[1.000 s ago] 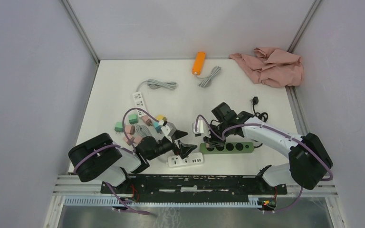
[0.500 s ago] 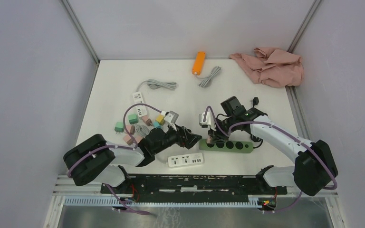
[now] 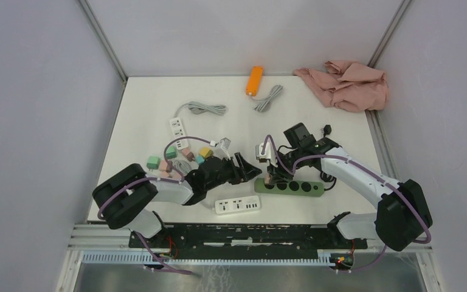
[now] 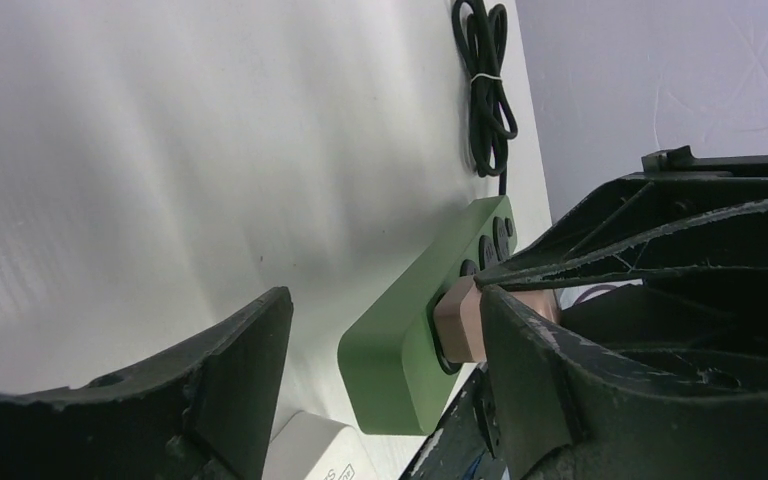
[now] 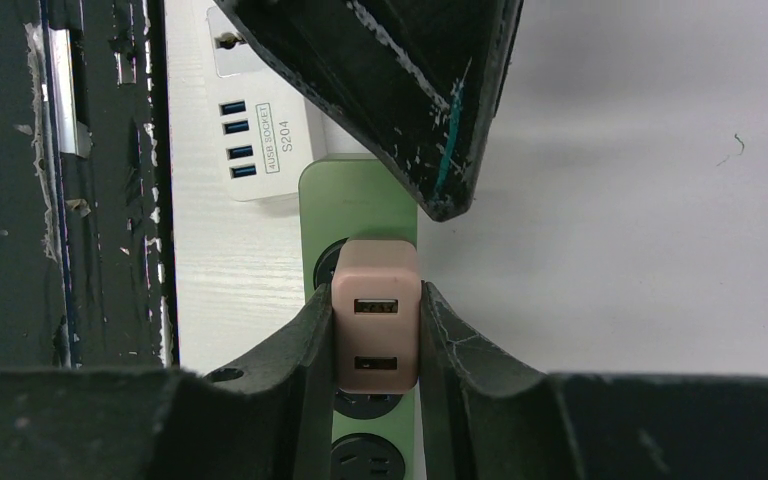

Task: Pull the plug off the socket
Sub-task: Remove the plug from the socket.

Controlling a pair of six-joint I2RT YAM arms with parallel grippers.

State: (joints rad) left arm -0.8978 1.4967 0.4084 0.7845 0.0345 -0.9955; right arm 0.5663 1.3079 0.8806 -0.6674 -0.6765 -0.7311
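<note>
In the overhead view, a scatter of small coloured adapters (image 3: 176,155) lies left of centre on the table (image 3: 146,109), behind my left arm. My left gripper (image 3: 250,168) reaches toward the middle of the frame with its jaws well apart and nothing between them that I have hold of. From my left wrist, the two fingers (image 4: 230,370) fill the lower left and lower right of the frame. The near end of the green socket strip (image 4: 400,340) lies in the gap between them. I cannot tell whether my right-hand finger touches anything. Just below my left gripper in the overhead view sits the white USB strip (image 3: 237,205), flat on the table and close beside the green one.

Right of that comes the plug (image 3: 270,178), a pink block with two USB ports. It is seated in the end socket of the green socket strip, at the strip's left end in the overhead view. My right gripper (image 3: 272,173) is closed onto it. From the right wrist I see my fingers (image 5: 315,340) pressed against both sides of the plug (image 5: 378,340) at the centre of the frame. Above it, the tip of my left gripper hangs over the strip's end.

Further right, a bundled black cable (image 3: 331,146) lies beyond the strip.
</note>
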